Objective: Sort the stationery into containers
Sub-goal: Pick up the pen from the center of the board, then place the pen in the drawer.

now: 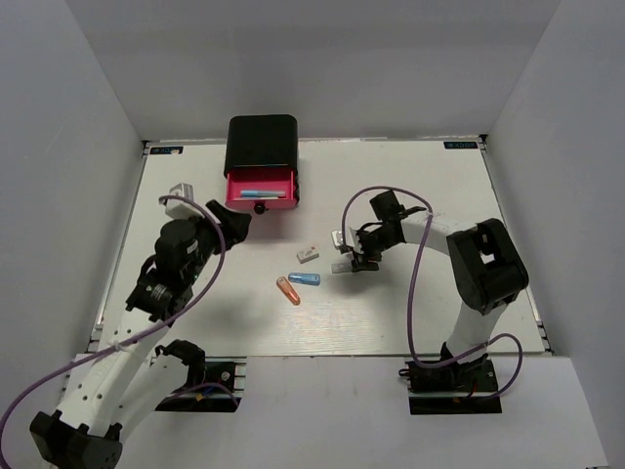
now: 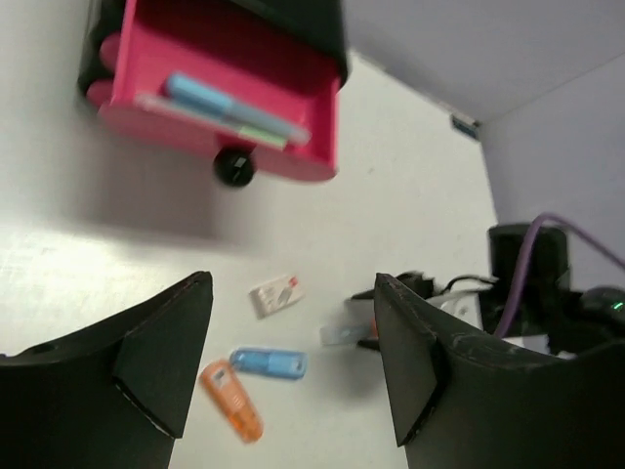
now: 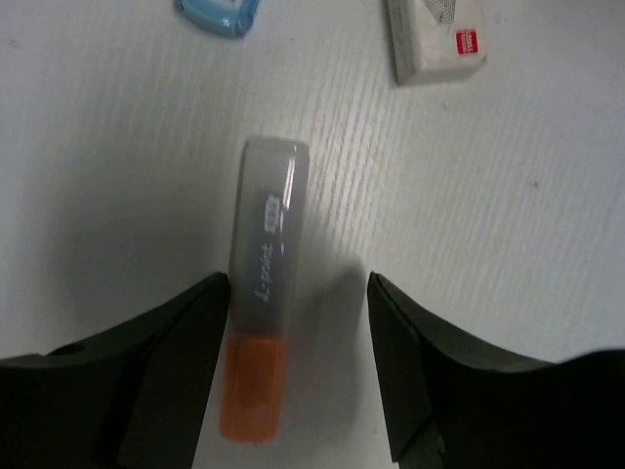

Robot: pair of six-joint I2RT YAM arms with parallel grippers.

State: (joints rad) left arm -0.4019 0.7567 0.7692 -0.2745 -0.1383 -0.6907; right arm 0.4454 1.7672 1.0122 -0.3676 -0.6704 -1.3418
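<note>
The black cabinet [image 1: 262, 142] stands at the back with one pink-red drawer [image 1: 261, 200] pulled open. A light blue piece [image 2: 200, 95] and a green piece [image 2: 262, 135] lie in the drawer. On the table lie a white eraser [image 1: 309, 254], a blue piece [image 1: 304, 278], an orange piece [image 1: 288, 290] and a grey piece with an orange end [image 3: 266, 283]. My right gripper [image 3: 298, 362] is open around the grey piece, which lies against its left finger. My left gripper [image 2: 293, 362] is open and empty, above the table in front of the drawer.
The drawer's black knob [image 2: 234, 166] points toward my left gripper. The eraser [image 3: 435, 39] and the blue piece [image 3: 217, 15] lie just beyond my right gripper. White walls enclose the table [image 1: 430, 303] on three sides.
</note>
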